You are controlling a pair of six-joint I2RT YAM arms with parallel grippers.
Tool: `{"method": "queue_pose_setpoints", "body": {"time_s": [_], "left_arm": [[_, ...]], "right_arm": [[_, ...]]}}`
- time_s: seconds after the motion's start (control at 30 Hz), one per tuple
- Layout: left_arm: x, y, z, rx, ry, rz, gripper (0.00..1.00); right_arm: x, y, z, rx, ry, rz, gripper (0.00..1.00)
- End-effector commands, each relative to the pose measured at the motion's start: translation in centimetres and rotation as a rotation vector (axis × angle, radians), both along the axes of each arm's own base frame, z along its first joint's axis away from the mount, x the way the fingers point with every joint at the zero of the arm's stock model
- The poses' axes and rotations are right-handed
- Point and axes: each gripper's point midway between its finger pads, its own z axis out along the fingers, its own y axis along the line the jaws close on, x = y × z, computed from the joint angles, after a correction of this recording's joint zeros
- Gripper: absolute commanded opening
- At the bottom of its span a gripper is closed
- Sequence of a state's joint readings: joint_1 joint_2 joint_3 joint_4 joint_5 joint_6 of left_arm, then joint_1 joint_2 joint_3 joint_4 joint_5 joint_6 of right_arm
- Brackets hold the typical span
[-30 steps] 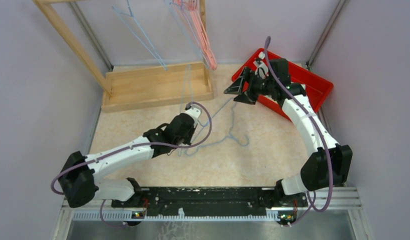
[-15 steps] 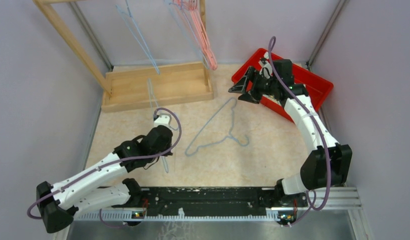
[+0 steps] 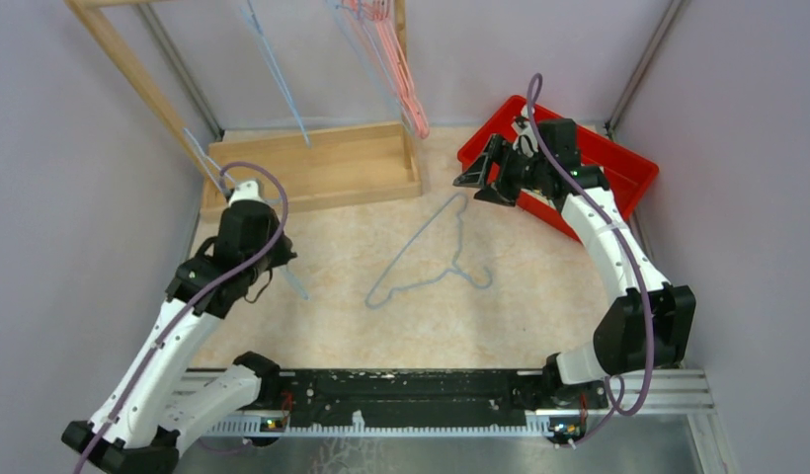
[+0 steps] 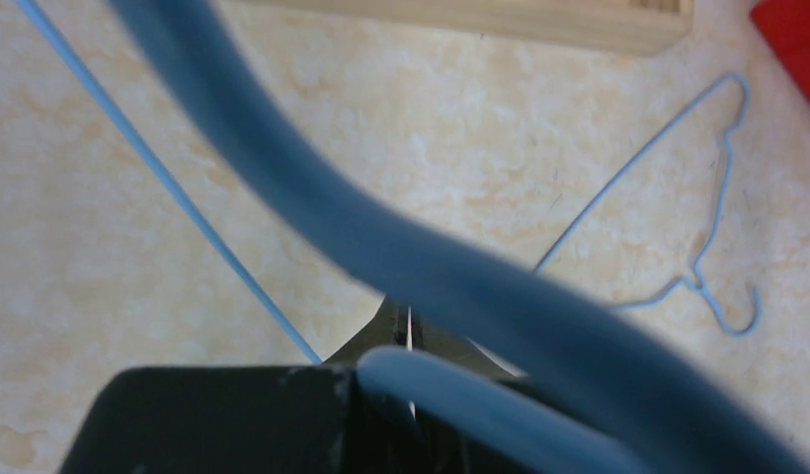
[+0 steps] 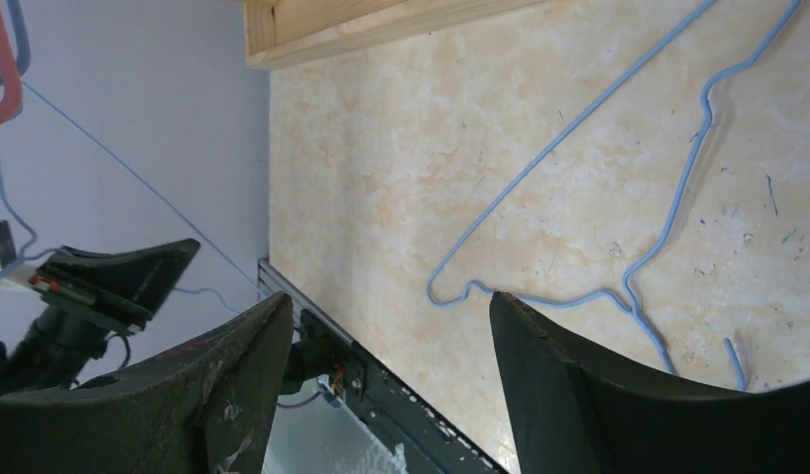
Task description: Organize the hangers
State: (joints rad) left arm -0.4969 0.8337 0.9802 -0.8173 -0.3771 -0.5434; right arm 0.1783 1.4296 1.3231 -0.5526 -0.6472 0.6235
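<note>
A: Nearest first. Left arm?
B: left fingers [image 4: 381,334] pressed together on the held hanger [image 4: 174,187], which is thin light blue wire. It's lifted off the worktop [image 3: 332,316] at near-left. Long axis is diagonal in the top view: low end near-right of the wrist, high end far-left toward the wooden rack [image 3: 312,173]. Can't tell where its hook points.
A: Middle?
B: flat hanger [image 3: 413,247], same light blue wire, triangular, lying flat mid-worktop, apart from both arms. Long bar runs near-left to far-right, with the hook on the near-right side.
A: Right arm?
B: right fingers [image 5: 233,385] spread wide, gripping nothing. They sit just beyond the flat hanger's far corner, beside the red bin [image 3: 628,163].
A: Far end?
B: On the rack, pink-red hangers [image 3: 409,99] bunched at right and light blue hangers [image 3: 277,69] to their left. All dangle with the long axis running downward.
</note>
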Motion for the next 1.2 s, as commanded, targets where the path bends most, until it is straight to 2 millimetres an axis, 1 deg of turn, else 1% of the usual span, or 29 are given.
{"method": "queue_pose_setpoints", "body": {"time_s": [0.0, 0.03, 0.13, 0.17, 0.33, 0.4, 0.53, 0.63, 0.73, 0.87, 1.17], "left_arm": [[2.4, -0.5, 3.6, 0.042, -0.046, -0.137, 0.00], [3.2, -0.5, 4.8, 0.040, -0.074, -0.149, 0.00], [6.6, -0.9, 7.6, 0.010, -0.135, -0.190, 0.00], [7.8, -0.5, 8.5, -0.006, -0.154, -0.190, 0.00], [13.1, -0.1, 12.7, -0.051, -0.233, -0.233, 0.00], [14.8, 0.1, 14.4, -0.053, -0.257, -0.248, 0.00], [17.4, 0.4, 17.7, -0.065, -0.308, -0.275, 0.00], [19.0, 0.9, 19.5, -0.078, -0.340, -0.274, 0.00], [20.2, 1.2, 20.3, -0.102, -0.359, -0.281, 0.00], [21.5, 1.6, 20.5, -0.121, -0.361, -0.279, 0.00], [23.8, 3.0, 21.6, -0.189, -0.380, -0.269, 0.00]], "right_arm": [[0.7, 0.0, 2.6, -0.003, -0.093, 0.005, 0.73], [0.7, 0.0, 2.7, -0.004, -0.095, 0.003, 0.73], [0.7, -0.1, 2.9, -0.006, -0.099, -0.003, 0.73], [0.7, -0.1, 3.0, -0.006, -0.102, -0.004, 0.73], [0.7, -0.2, 3.2, -0.007, -0.106, -0.010, 0.73], [0.8, -0.2, 3.4, -0.009, -0.112, -0.014, 0.73], [1.1, -0.3, 3.6, -0.010, -0.118, -0.024, 0.73], [1.4, -0.3, 3.6, -0.009, -0.116, -0.027, 0.73], [1.7, -0.3, 3.6, -0.008, -0.113, -0.028, 0.73], [2.0, -0.2, 3.5, -0.008, -0.104, -0.026, 0.73], [2.7, 0.2, 3.8, 0.019, -0.090, -0.025, 0.72]]}}
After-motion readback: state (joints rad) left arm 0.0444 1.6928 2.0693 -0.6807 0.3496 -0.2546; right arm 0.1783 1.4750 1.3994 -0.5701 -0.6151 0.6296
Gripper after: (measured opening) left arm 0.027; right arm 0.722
